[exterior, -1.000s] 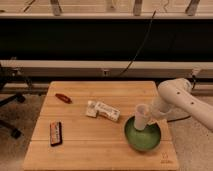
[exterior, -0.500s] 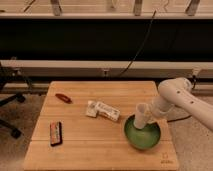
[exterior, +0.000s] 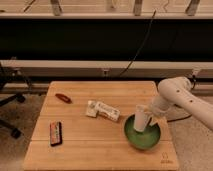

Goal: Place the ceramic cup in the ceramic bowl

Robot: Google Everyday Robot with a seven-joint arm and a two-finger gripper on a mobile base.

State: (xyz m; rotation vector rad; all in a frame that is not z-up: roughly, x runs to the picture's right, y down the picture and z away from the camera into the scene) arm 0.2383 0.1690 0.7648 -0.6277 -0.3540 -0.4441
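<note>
The white arm reaches in from the right and bends down over the green bowl, which sits near the front right corner of the wooden desk. The gripper is at the upper side of the cup; whether the jaws are closed on the cup I cannot tell. The cup stands upright inside the bowl's rim, toward its back edge. Just left of the bowl lies a flat white box. A small red object lies near the back left, and a dark rectangular packet lies at the front left.
</note>
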